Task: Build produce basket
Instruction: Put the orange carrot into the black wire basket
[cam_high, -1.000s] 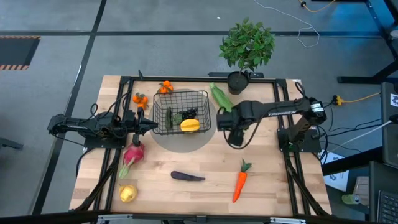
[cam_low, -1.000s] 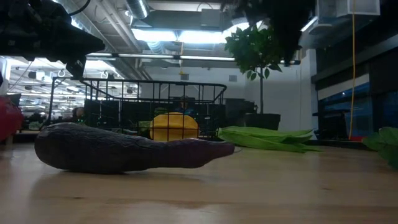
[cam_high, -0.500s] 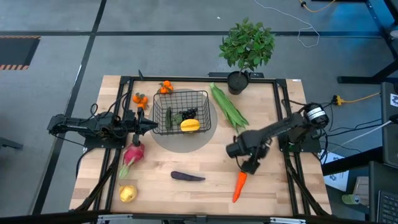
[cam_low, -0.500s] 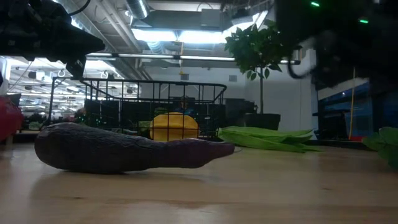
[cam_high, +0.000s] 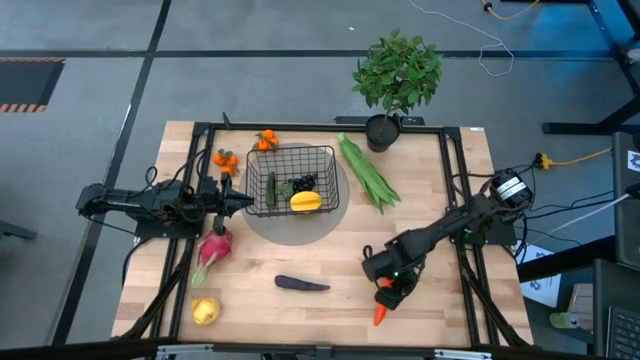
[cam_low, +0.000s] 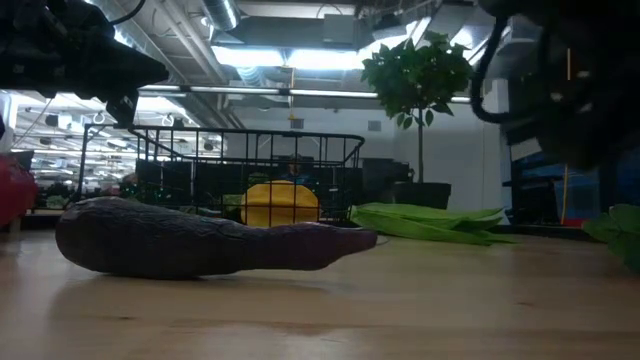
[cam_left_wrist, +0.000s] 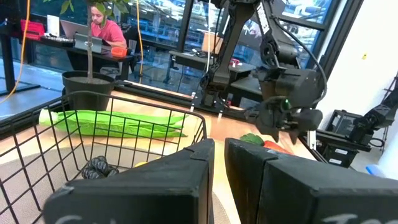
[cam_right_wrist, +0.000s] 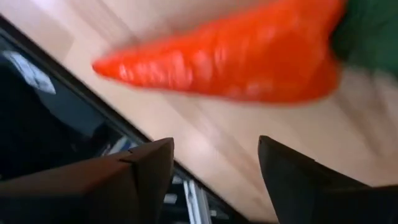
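My right fingers (cam_high: 390, 290) are open and they hang just over the carrot (cam_high: 381, 312), which lies on the counter (cam_high: 440, 250) near its front edge, on the right side. In my right wrist view the carrot (cam_right_wrist: 230, 59) fills the space ahead of my two spread fingers (cam_right_wrist: 140, 177), and it is not gripped.

My left fingers (cam_high: 240, 201) are closed on nothing and wait just beside the left wall of the basket (cam_high: 292, 180). The basket stands at the back middle of the counter. Inside it I see a yellow fruit (cam_high: 305, 201), dark grapes (cam_high: 300, 183) and a small cucumber (cam_high: 272, 189).

The long green pods (cam_high: 367, 173) lie to the right of the basket. The eggplant (cam_high: 301, 284) lies in front of it, well apart. The dragon fruit (cam_high: 213, 248) and another yellow fruit (cam_high: 206, 310) are on the left side. Small oranges (cam_high: 226, 158) lie near the basket's back left corner.
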